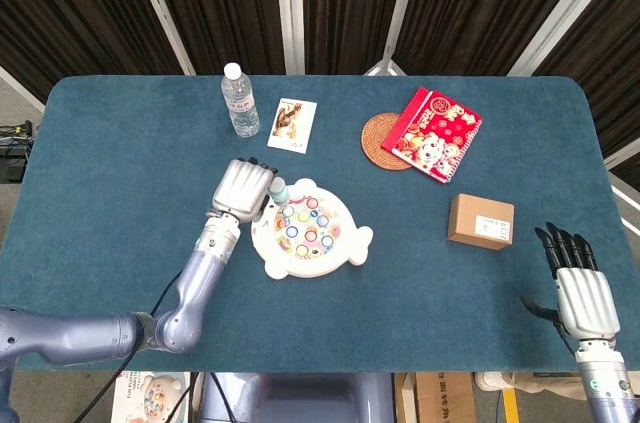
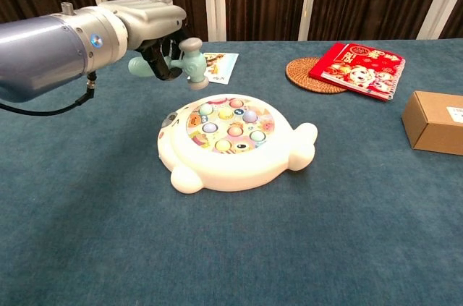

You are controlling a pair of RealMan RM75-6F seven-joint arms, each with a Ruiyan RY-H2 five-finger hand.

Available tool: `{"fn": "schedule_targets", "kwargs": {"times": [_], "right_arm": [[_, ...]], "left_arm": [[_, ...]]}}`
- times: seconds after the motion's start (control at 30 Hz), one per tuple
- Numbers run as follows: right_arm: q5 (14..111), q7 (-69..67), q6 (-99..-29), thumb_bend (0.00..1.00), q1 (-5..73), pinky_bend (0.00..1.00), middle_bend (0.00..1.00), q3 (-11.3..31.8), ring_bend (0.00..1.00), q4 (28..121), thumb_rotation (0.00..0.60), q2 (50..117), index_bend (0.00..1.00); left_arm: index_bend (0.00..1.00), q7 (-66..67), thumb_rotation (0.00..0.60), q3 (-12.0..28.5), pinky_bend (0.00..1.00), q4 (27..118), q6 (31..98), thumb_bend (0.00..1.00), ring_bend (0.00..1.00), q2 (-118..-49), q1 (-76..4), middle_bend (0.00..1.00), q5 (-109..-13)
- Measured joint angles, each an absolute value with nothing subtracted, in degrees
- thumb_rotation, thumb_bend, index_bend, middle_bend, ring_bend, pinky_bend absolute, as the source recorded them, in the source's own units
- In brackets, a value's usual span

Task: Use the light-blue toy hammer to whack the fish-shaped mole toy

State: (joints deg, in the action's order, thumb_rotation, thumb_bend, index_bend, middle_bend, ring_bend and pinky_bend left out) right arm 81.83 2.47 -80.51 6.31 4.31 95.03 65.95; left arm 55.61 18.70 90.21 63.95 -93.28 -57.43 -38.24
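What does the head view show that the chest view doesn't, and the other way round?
Only the head view shows the right hand, resting open near the table's right front corner, and the whole table outline.

Only the chest view shows the gap under the light-blue toy hammer: its head hangs above the fish-shaped toy, near its far-left rim, not touching.

Both show the left hand gripping the hammer, the water bottle, the picture card, the round coaster, the red booklet and the cardboard box.
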Motion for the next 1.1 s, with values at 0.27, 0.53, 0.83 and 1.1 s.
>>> {"fn": "schedule_targets", "kwargs": {"times": [0.27,0.53,0.83,1.1], "right_arm": [[81.9,2.1,-80.4,0.20,6.3,0.00,0.00,4.3,0.00,95.3,0.600,65.8,0.00],[81.9,1.9,-80.3,0.20,6.3,0.00,0.00,4.2,0.00,95.4,0.600,65.8,0.00],[81.8,1.7,-80.3,0.20,6.4,0.00,0.00,4.3,0.00,95.4,0.600,65.7,0.00],[81.8,1.6,-80.3,0.20,6.4,0.00,0.00,4.3,0.00,95.5,0.600,65.7,0.00]], "left_arm": [[0.63,56.6,0.600,17.6,0.47,88.5,64.0,0.76,0.35,-95.3,-59.2,0.49,-36.7],[0.63,56.4,0.600,16.5,0.47,86.4,63.8,0.76,0.35,-97.1,-60.1,0.49,-36.3],[0.63,56.1,0.600,14.9,0.47,84.6,63.5,0.76,0.35,-98.2,-60.3,0.49,-35.8],[0.63,55.3,0.600,15.6,0.47,85.0,64.0,0.76,0.35,-98.2,-60.9,0.49,-36.4]]}}
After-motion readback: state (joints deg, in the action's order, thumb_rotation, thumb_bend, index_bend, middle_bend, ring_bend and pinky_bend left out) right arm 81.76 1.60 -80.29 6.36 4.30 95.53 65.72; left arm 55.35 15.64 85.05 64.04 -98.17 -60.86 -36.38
